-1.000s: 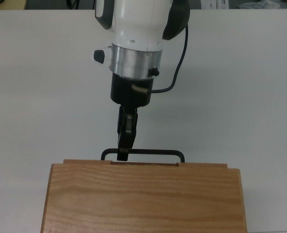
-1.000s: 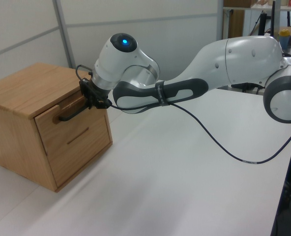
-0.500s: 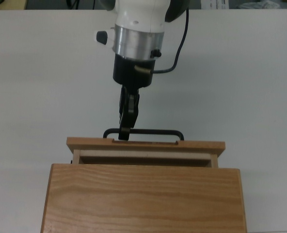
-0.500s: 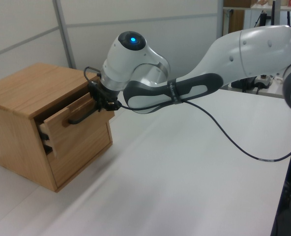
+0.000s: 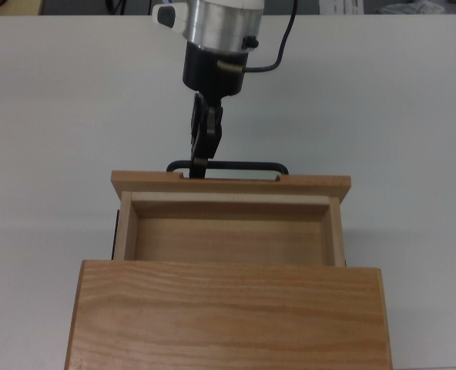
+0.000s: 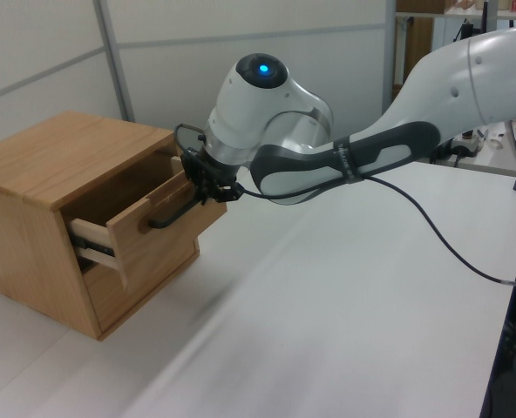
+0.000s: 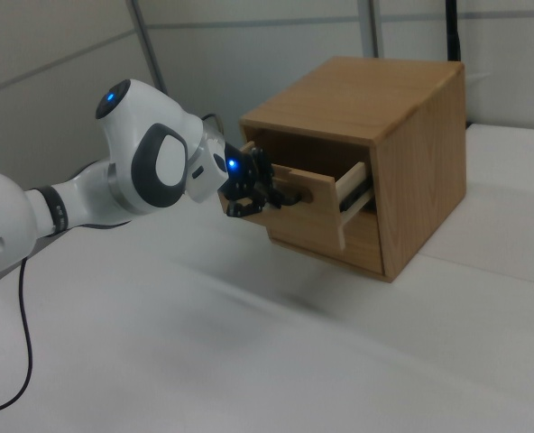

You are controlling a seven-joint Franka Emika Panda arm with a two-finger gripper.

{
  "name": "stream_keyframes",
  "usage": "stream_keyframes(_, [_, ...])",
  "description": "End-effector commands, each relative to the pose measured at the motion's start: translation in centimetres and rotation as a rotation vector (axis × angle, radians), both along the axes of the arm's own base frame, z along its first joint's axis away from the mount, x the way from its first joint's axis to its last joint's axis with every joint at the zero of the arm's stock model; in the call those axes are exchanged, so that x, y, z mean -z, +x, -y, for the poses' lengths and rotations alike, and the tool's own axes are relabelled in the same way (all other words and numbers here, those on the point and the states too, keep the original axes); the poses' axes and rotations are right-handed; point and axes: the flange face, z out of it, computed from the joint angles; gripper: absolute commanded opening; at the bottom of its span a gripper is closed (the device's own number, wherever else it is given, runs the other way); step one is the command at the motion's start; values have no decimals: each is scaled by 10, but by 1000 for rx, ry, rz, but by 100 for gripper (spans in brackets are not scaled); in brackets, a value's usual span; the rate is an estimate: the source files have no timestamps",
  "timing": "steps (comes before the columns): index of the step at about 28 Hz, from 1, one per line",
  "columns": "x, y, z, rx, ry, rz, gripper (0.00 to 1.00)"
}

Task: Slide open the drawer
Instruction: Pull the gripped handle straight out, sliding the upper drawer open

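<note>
Black two-finger gripper [image 5: 200,163] is clamping the long black bar handle [image 5: 236,165] of the light-wood square drawer [image 5: 229,183], pulling perpendicular to the bar.

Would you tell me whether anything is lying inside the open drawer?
No, the top view shows the drawer with a bare wooden floor and nothing in it.
</note>
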Motion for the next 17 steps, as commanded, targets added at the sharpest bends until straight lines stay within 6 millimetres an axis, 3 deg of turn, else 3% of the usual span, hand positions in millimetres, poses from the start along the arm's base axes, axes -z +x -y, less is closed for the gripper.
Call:
stream_keyframes(1, [1,-39,4,-9,-37,-24,0])
stream_keyframes(8, [5,-63,6,-18,-56,-44,0])
stream_keyframes(17, [3,-78,8,-17,-63,-46,0])
